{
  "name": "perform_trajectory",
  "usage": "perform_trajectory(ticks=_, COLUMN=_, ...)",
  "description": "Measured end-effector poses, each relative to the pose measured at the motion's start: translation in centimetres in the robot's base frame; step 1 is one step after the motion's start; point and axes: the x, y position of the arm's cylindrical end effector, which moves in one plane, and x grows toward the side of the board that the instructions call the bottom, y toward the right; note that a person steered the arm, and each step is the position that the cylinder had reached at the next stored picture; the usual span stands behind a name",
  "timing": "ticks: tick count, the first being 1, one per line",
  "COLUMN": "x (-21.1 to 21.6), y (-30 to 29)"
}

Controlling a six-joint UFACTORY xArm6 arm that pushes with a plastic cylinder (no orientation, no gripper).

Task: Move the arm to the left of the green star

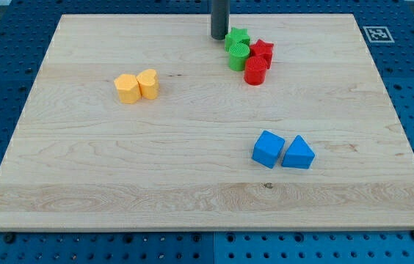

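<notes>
In the single camera view you see my tip planted on the wooden board near the view's top edge, just to the view's left of the green star. The two look almost touching, though you cannot tell for sure whether there is a sliver of gap. There is no pincer on this arm, only the dark rod, so nothing opens, closes or grips here.

The green star sits at the top of a tight cluster: a green round block just below it, a red star to its right and a red round block lower still, all packed together. Well apart, toward the view's left, lie two yellow blocks side by side, one roughly heart-shaped. Toward the view's lower right are a blue cube and a blue wedge, touching.

By my reckoning the step is at its end: the tip is already on the star's left side. Any further move should be tiny, or none, so you avoid shoving the star into its neighbours.
</notes>
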Motion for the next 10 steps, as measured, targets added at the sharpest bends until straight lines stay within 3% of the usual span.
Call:
perform_trajectory(ticks=6, x=0.1, y=2.8)
perform_trajectory(ticks=10, x=0.1, y=-2.5)
